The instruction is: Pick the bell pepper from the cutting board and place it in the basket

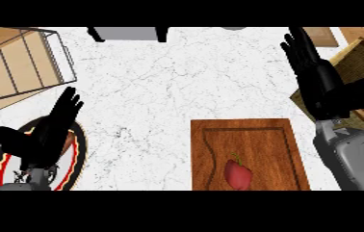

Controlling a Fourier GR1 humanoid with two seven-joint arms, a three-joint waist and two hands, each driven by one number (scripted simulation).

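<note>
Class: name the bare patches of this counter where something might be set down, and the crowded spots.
Bare marble spans the middle, between the wire basket, the cutting board and the right hand. The board's upper half, above the bell pepper, is free too. Crowded: lower left, where the left hand covers the plate.

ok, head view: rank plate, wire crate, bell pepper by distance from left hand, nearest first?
1. Plate: under the left hand, lower left.
2. Wire crate: upper left, just beyond its fingers.
3. Bell pepper: on the cutting board, lower right.
</note>
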